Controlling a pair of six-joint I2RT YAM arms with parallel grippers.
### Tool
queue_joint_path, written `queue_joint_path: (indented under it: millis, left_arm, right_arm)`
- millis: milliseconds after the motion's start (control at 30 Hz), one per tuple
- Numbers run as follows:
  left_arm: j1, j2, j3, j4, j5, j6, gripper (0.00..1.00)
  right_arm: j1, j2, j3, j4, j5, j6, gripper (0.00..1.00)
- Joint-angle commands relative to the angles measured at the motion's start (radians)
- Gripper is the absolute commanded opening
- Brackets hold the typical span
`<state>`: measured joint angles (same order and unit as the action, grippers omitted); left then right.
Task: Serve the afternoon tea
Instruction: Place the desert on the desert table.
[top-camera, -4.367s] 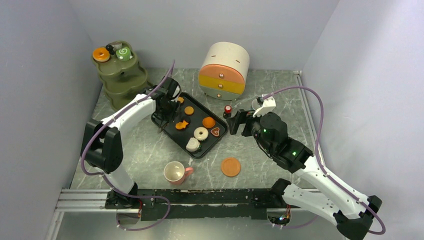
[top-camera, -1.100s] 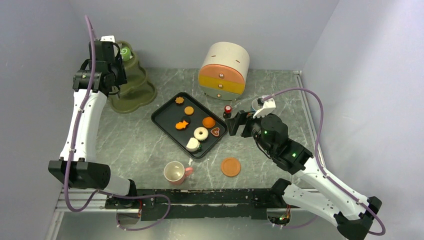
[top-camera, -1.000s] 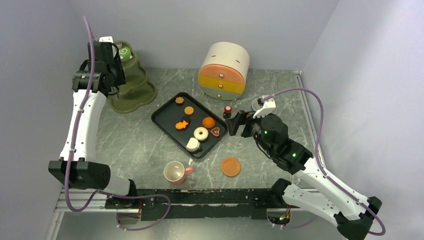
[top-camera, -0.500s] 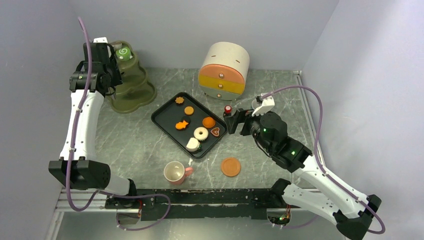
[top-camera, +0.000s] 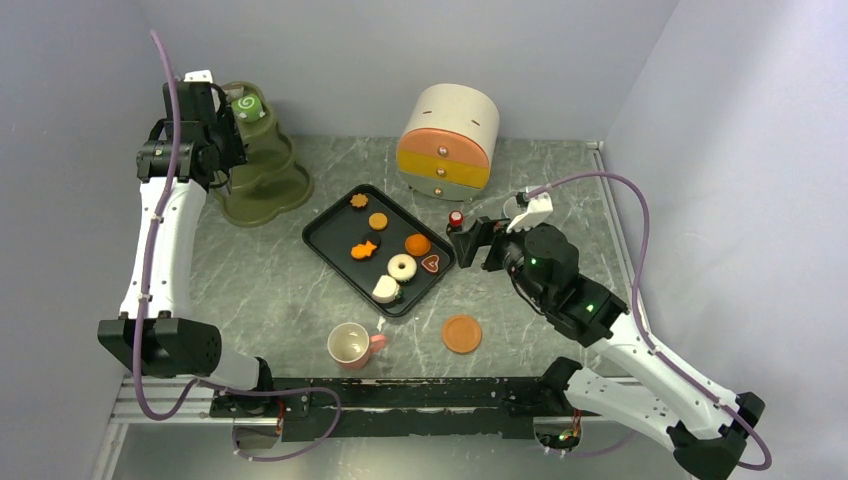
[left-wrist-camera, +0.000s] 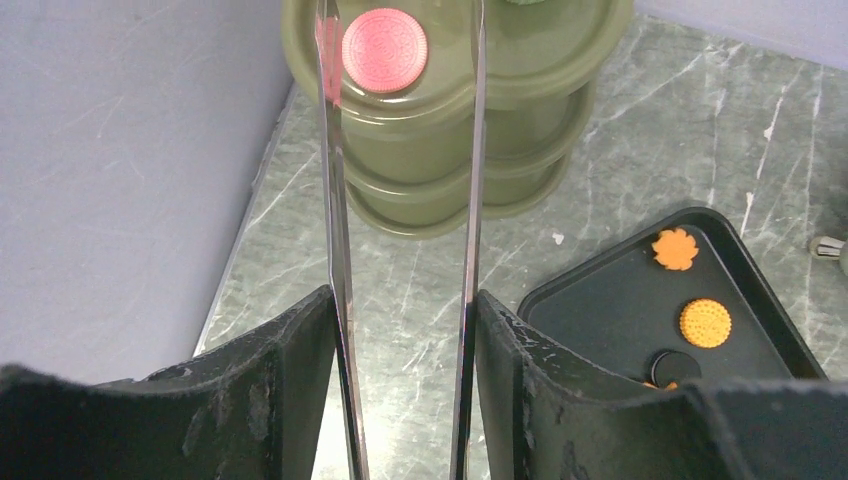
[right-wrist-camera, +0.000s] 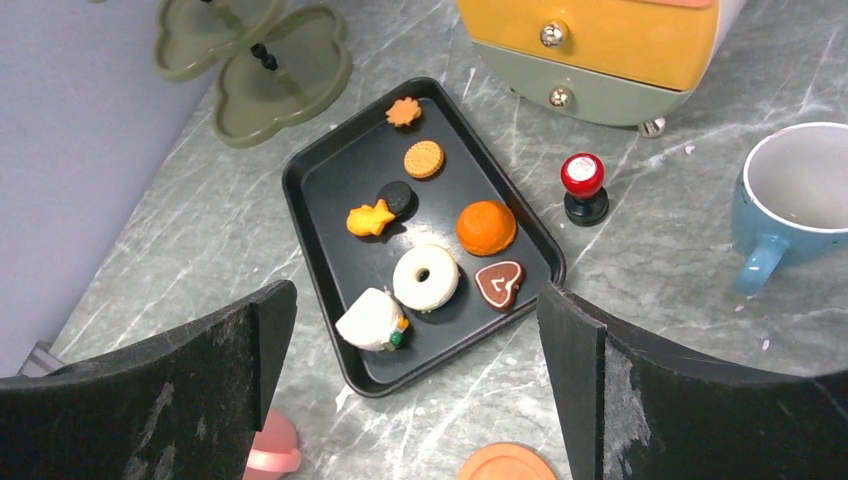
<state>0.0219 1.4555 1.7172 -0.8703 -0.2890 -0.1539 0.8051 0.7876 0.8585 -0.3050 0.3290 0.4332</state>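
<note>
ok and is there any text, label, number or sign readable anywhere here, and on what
No readable words, brands or numbers in any view.
On the pink cookie, lying on the olive-green stand: an embossed pattern, too blurred to read as text.
On the green swirl roll: a white spiral, decoration only.
On the heart cookie in the black tray: a pale heart outline, no letters.

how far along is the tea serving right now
Done: a green swirl roll and a pink cookie sit on the top tier of the olive stand. In hand: nothing; the left gripper is open above that cookie, the right gripper open. Left: eight pastries on the black tray, plus the pink cup, blue cup and orange saucer standing apart.
</note>
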Motion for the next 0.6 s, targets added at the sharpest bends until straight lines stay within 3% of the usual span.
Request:
queue_joint_path:
  millis: [0,567]
  left_arm:
    - [0.006,-0.029,0.043,0.048,0.06,-0.003,0.56]
    - [-0.005,-0.101,0.015,0.029,0.347,0.02,0.49]
  right_arm:
    - [-0.005,-0.019,0.004,0.015,-0.001,0.007,0.94]
    - [-0.005,0.02,0.024,-0.007,-0.024,0.04,0.93]
